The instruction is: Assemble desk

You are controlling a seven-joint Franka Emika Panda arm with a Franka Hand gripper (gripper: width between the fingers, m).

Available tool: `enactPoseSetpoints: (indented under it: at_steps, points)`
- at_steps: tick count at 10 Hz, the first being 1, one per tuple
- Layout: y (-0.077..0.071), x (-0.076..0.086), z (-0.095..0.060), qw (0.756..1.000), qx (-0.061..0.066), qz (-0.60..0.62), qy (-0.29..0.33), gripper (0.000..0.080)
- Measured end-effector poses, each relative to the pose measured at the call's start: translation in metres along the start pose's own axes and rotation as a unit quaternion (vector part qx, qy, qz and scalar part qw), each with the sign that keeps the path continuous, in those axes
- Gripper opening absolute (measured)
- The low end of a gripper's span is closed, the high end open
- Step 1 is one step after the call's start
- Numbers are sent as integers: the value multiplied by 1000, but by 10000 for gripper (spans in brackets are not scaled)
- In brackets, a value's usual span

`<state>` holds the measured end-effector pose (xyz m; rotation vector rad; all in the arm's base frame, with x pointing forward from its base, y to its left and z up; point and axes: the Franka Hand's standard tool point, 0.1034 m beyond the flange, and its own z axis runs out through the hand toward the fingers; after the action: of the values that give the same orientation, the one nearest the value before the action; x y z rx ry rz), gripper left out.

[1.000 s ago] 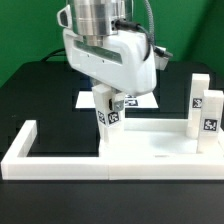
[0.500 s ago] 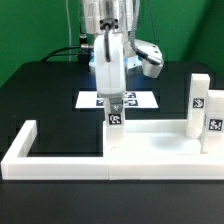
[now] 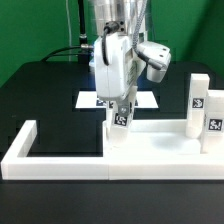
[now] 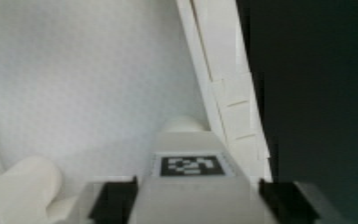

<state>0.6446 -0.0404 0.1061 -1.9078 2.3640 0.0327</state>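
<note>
The gripper (image 3: 121, 112) points straight down over the desk's tabletop (image 3: 160, 143) and holds a small white leg (image 3: 120, 118) with a black-and-white tag on it — its two fingers are closed on the leg's sides. The leg stands upright at the tabletop's corner on the exterior view's left, and its lower end looks to be touching the corner or just above it; the pictures do not settle which.

In the wrist view the same leg (image 4: 195, 160) sits between the two dark fingertips (image 4: 114, 202), tag up, with the flat white tabletop (image 4: 69, 80) and its raised rim below.

The tabletop lies flat on the black worktop (image 3: 50, 90), inside a long white border frame (image 3: 60, 164). Two more legs (image 3: 205, 115) stand upright at the exterior view's right end of the tabletop, close beside each other — both show tags.

The marker board (image 3: 88, 100) lies flat on the worktop, farther back, behind the gripper.
</note>
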Motion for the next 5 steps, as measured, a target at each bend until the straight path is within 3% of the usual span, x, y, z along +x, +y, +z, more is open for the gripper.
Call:
enactPoseSetpoints:
  at_steps: [1, 2, 5]
  points:
    - [2, 3, -2, 997, -12, -82, 8, 514]
    - [2, 4, -2, 982, -16, -190, 18, 618]
    - [4, 2, 0, 952, -21, -306, 19, 643]
